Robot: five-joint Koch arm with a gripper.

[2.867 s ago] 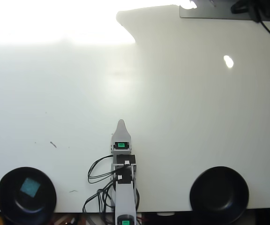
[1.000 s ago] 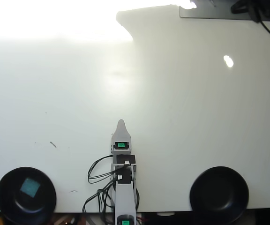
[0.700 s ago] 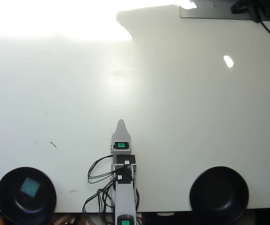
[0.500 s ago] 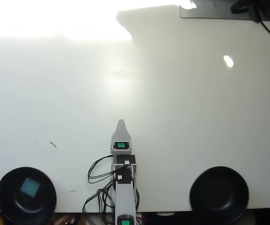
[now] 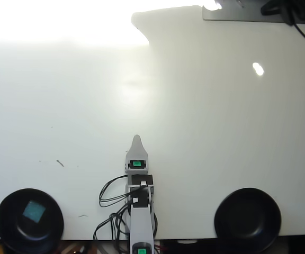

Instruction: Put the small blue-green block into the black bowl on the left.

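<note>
Teal block (image 5: 34,211) sits flat inside the black bowl (image 5: 4,225) at the near left corner of the tabletop (image 5: 221,132), roughly centred on the bowl floor, clear of the rim. Task looks done from how things lie. A second black bowl (image 5: 247,217) at the near right is empty.

Step in hand, by my read: nothing left but to park the arm. Best way to do that is to keep clear of the left bowl, avoid sweeping low across the near edge, and not nudge either bowl, since both are glossy and would likely slide on the smooth white surface.

Arm (image 5: 139,211) lies along the middle of the near edge, pointing straight toward the far side, folded low. Fingers (image 5: 136,141) make a single pointed tip from above, one jaw hidden under the other, so I cannot tell whether they are open or closed. Nothing seen held. They sit well apart from both bowls, about midway between them. Black cables (image 5: 110,193) loop out on the arm's left side.
</note>
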